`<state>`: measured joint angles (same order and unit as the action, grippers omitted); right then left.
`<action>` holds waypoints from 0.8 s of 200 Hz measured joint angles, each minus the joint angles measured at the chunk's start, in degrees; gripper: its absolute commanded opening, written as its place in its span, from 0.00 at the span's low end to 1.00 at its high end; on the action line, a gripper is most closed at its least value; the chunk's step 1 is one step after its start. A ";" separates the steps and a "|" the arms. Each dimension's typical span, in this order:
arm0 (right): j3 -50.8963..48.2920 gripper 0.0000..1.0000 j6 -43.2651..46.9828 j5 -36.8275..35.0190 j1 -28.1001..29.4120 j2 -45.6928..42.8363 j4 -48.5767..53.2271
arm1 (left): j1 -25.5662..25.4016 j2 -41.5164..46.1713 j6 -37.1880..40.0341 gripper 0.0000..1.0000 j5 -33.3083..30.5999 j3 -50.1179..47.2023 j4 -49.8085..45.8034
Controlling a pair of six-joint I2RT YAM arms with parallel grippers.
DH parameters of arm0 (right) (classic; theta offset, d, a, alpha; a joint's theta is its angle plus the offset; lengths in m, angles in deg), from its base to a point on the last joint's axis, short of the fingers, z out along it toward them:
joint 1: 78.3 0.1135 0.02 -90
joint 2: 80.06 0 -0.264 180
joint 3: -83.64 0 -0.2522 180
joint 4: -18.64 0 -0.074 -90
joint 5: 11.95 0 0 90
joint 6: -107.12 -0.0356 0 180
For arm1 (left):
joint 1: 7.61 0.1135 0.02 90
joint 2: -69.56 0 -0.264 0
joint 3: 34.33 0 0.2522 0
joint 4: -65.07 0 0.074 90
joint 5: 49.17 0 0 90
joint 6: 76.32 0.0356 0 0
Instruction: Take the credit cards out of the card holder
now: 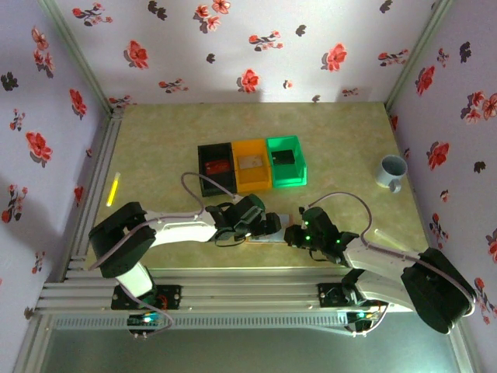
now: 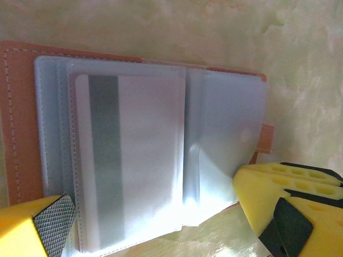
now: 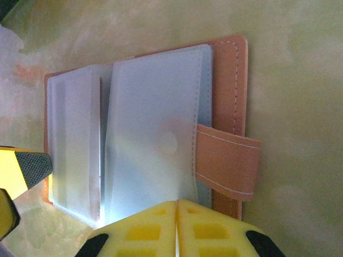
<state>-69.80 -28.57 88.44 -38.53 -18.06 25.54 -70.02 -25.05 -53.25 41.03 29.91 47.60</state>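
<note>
At the near edge of the desk (image 1: 342, 132), between the two arms, the card holder (image 3: 161, 123) lies opened flat with its pale sleeves up and its clasp tab (image 3: 228, 166) sticking out to one side. The right claw (image 3: 177, 214) is pressed together with its tips at the holder's edge, seemingly pinning it. The left claw (image 1: 266, 225) stands wide apart over the sleeves, one pad (image 2: 53, 214) low beside the sleeve that shows a card (image 2: 144, 160) with a grey stripe (image 2: 104, 160). The step in hand looks to be drawing that card out. The left claw would do best to pinch the card alone, not the floppy plastic, and pull in line with the pocket while the right one weighs the holder down. Which edge is the sleeve's mouth cannot be told.
</note>
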 measured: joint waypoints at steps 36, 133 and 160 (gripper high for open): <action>-0.11 0.08 0.00 -0.15 0.00 0.00 -0.07 | -0.17 0.00 0.20 1.00 -0.17 0.33 -1.29; -0.15 0.08 0.00 -0.15 0.00 0.02 -0.24 | -0.39 -0.37 0.26 1.00 -0.22 0.83 -1.64; -0.15 0.08 0.00 -0.15 0.00 0.02 -0.24 | -0.39 -0.81 0.26 1.00 -0.20 1.18 -1.77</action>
<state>-69.95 -28.57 88.29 -38.53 -18.04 25.30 -70.42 -25.86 -52.99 40.84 31.09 45.83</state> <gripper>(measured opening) 0.084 0.997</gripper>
